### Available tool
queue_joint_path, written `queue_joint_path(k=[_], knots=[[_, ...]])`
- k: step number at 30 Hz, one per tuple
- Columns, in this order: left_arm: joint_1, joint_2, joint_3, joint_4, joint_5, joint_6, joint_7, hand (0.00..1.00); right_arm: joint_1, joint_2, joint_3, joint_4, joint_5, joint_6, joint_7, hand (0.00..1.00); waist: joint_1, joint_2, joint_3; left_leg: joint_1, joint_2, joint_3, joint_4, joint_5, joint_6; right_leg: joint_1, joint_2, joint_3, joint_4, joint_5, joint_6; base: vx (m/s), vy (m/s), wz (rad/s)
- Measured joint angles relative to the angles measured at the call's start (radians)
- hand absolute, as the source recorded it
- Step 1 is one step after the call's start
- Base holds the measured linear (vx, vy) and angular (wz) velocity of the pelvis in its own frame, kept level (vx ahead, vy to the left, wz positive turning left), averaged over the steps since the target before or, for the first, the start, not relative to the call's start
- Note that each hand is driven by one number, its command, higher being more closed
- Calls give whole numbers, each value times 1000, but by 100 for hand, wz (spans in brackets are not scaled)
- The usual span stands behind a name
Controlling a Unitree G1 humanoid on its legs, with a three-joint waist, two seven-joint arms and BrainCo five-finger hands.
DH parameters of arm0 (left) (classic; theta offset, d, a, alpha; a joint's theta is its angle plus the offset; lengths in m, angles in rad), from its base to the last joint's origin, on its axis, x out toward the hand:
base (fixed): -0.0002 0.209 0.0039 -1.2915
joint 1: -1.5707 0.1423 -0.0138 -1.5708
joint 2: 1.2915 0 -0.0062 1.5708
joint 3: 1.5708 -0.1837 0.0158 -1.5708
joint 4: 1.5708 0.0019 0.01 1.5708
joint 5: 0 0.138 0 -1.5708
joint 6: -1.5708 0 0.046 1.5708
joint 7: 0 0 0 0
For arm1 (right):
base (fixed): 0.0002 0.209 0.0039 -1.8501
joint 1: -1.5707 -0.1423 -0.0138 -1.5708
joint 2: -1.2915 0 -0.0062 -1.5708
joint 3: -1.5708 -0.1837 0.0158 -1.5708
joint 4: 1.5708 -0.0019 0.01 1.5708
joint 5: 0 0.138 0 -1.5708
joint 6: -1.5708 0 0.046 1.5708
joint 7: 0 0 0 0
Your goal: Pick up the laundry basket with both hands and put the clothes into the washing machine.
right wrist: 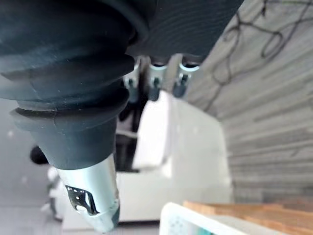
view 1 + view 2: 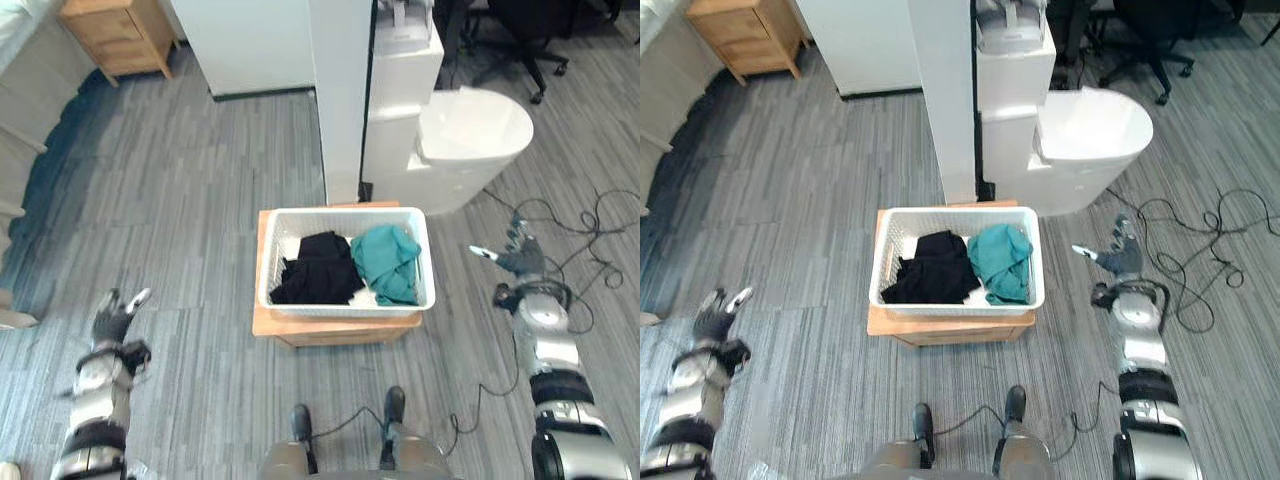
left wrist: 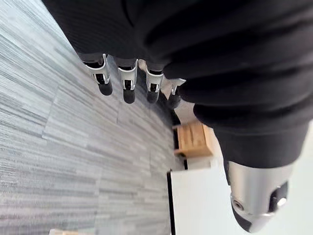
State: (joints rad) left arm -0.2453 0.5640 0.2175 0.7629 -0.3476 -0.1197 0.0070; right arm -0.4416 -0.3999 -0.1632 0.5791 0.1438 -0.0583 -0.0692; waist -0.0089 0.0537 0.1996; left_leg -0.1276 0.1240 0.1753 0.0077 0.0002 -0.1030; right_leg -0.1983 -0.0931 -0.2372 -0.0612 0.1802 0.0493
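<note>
Plastic, probably light and stiff: found the laundry basket (image 2: 268, 262) with soft clothes (image 2: 318, 270) on a wooden stand (image 2: 340, 328), judged its left and right rims best to grip, saw left hand (image 2: 115, 318) and right hand (image 2: 520, 258) spread, well apart.

A basket (image 2: 340, 212) is sitting mid-frame on a stand (image 2: 335, 328), holding black clothes (image 2: 318, 268) and a teal garment (image 2: 388, 262). The left hand (image 2: 113, 320) is hovering lower left, the right hand (image 2: 520, 258) at right, fingers loose.
</note>
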Motion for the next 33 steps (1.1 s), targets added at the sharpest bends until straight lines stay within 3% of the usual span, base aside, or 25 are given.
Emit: queue_joint_path(k=[7,15,22,28,33], knots=[[-359,18,-204,146,87,13,-12,0,-251,-10,61,241,13,36,14,0,-8,-5,121,-74,1,30,36,11,9,-81,3,46,4,38,-14,-44,-2,-17],[-545,-6,-269,287,150,49,-29,0,-483,-21,61,429,11,68,27,0,-29,-6,239,-122,9,54,73,10,9,-133,6,73,26,44,-16,1,6,-6],[-590,-103,-286,348,164,85,-24,0,-572,-1,60,478,6,87,28,0,-28,-8,255,-153,15,83,85,3,15,-177,13,105,31,54,-13,5,11,-11],[-625,-120,-272,357,166,103,-22,0,-590,25,63,502,1,101,29,0,-26,-8,257,-168,18,103,100,-2,16,-201,16,127,41,56,-10,15,4,-9],[-650,-128,-246,375,167,112,19,0,-602,66,127,500,-35,105,26,0,-26,-22,265,-175,28,128,117,-13,13,-212,25,149,42,61,-12,20,-13,-13]])
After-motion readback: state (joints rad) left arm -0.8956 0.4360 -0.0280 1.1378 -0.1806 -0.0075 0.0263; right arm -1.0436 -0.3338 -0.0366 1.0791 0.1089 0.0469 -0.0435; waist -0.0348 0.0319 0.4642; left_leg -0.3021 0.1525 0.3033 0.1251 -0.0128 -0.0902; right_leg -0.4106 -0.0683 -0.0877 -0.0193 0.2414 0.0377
